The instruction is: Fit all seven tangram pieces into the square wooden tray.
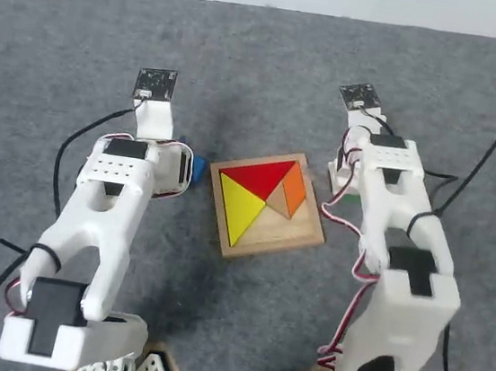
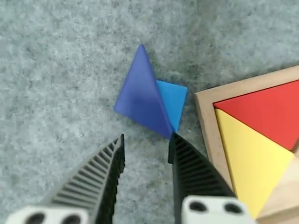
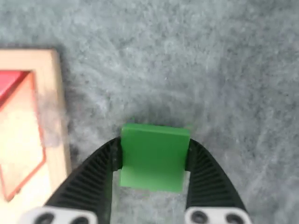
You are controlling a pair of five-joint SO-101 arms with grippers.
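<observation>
Step, I reckon: fetching loose pieces | right hand (image 3: 154, 150) pinches green square (image 3: 154, 165) on tabletop (image 3: 215, 70) beside tray (image 1: 277, 247) | left hand (image 2: 145, 142) open, empty, over blue triangle (image 2: 140, 95) | next: I lift green into bare wood.

Left gripper (image 2: 146, 138) low, jaws apart; right gripper (image 3: 154, 143) low, jaws clamped on green piece (image 3: 153, 161).

Left arm (image 1: 104, 213): white blocky shell, black servo blocks
Right arm (image 1: 398, 213): same white shell, black joints
Cables (image 1: 489, 152): black loops, thinner red and white wires
Fingers (image 2: 194, 168): black, ribbed
</observation>
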